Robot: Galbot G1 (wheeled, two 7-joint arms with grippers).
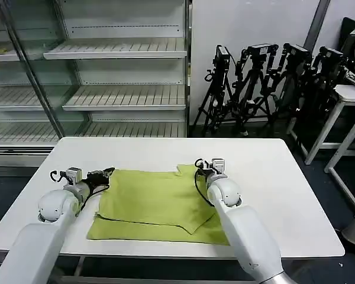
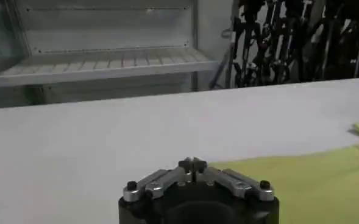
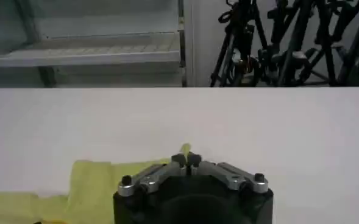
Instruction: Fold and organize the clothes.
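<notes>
My shirt [image 1: 157,201] is thin, soft lime cloth, matt, lying in smooth layers. The table [image 1: 284,183] under it is white, smooth and matt. My left end effector [image 2: 192,163] has bare, brushed metal fingers on a black, faintly glossy plastic body; my right end effector [image 3: 186,159] looks the same.

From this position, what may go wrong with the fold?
The right gripper is shut on a small pinch of the shirt at its far edge; thin fabric may slip out. The left gripper is shut on the shirt's far left corner; one side may lag and the fold skew.
</notes>
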